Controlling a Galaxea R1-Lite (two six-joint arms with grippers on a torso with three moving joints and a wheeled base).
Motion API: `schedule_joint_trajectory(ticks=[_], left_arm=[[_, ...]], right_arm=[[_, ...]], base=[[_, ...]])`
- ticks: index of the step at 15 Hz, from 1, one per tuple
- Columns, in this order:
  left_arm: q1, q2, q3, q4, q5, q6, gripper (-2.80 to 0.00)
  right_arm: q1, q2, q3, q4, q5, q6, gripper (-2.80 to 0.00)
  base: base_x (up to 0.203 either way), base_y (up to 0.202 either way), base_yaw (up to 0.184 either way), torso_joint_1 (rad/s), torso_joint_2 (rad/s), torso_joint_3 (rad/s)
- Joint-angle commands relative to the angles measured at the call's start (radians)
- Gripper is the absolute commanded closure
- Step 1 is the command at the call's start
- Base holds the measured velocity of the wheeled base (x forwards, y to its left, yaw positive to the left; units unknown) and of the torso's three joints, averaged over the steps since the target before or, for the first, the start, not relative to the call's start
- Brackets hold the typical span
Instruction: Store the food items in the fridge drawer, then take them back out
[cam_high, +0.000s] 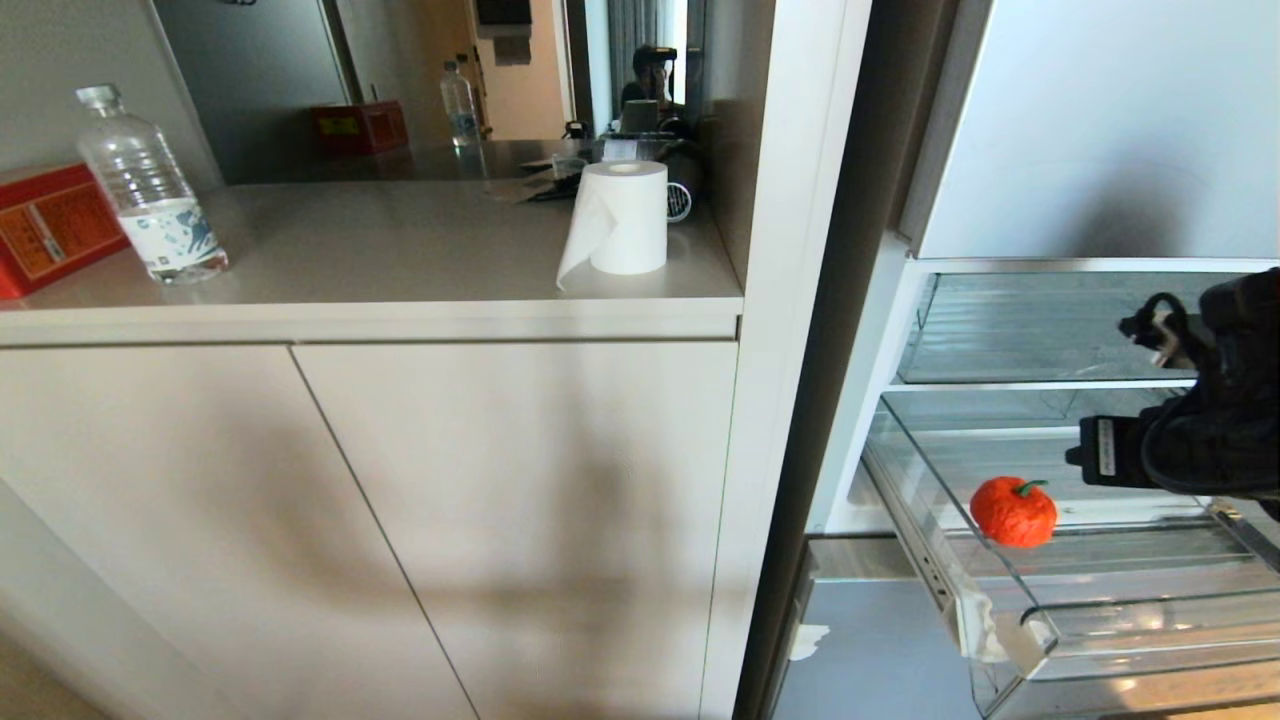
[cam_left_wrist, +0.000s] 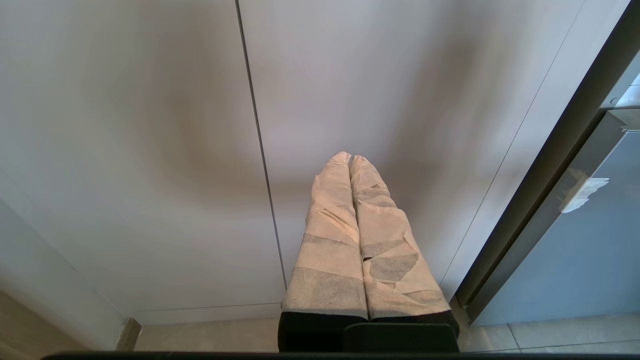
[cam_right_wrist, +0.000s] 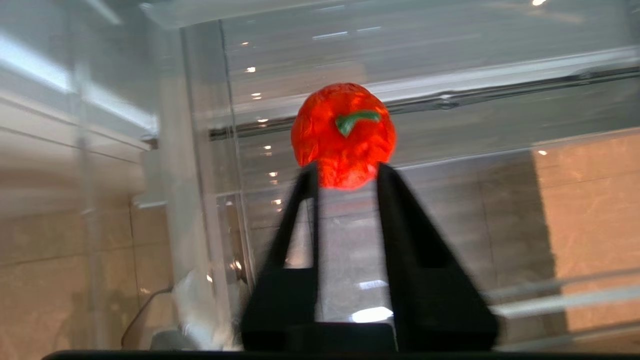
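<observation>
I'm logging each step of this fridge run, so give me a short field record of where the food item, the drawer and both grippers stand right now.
food item: red-orange pumpkin with green stem, inside the drawer near its front-left corner
fridge drawer: clear drawer pulled out of the open fridge
right gripper: right gripper short of the pumpkin, jaws apart and empty, not yet around it
left gripper: left gripper shut, empty, parked facing the cabinet door
counter: water bottle, paper roll, red box
</observation>
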Motion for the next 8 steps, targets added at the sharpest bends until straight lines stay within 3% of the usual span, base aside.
schedule_joint_trajectory(ticks=[1, 8], left_arm=[[0.000, 0.002, 0.000, 0.000, 0.000, 0.000, 0.00], [0.000, 0.002, 0.000, 0.000, 0.000, 0.000, 0.00]], right_arm=[[-0.001, 0.133, -0.042, 0.000, -0.002, 0.003, -2.80], [-0.009, 0.191, -0.041, -0.007, -0.002, 0.013, -2.80]], base=[[0.000, 0.000, 0.000, 0.000, 0.00, 0.000], [0.000, 0.000, 0.000, 0.000, 0.00, 0.000]])
